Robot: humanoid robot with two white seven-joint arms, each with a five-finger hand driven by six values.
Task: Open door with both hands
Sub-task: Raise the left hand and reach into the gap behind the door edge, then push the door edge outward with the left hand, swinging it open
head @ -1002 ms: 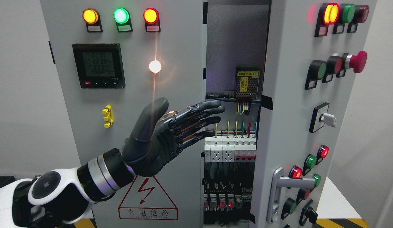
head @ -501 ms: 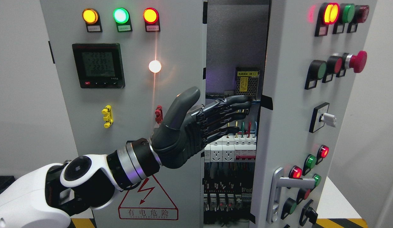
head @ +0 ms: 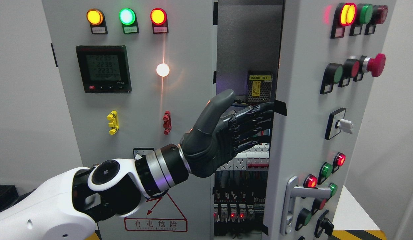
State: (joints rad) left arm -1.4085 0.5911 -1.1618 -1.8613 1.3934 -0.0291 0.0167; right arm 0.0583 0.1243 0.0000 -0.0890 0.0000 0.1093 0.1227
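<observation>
Fingers point(head: 256, 115) of the left hand point(head: 226, 133) reach, stretched out and a little apart, into the gap between the two doors of the cabinet; they hold nothing. Their tips go out of sight at the near edge of the right door point(head: 293, 100), so it cannot be told if they already hook behind it. The thumb point(head: 214, 111) stands up, free, in front of the opening.

The right door is ajar and turned toward the camera, with its lever handle point(head: 308, 191) low down and well apart from the hand. The left door point(head: 133, 100), with the meter point(head: 103, 69) and the lamps, looks closed and flat. Between them, the breakers point(head: 256, 156) and wiring show inside.

The hand is probably placed at the door's edge and not at the handle because the door is unlatched: a flat hand slipped behind the edge can swing it wider. The arm crosses in front of the left door for this reason. A risk is that the fingers are close to the wires inside. The right hand is not visible.
</observation>
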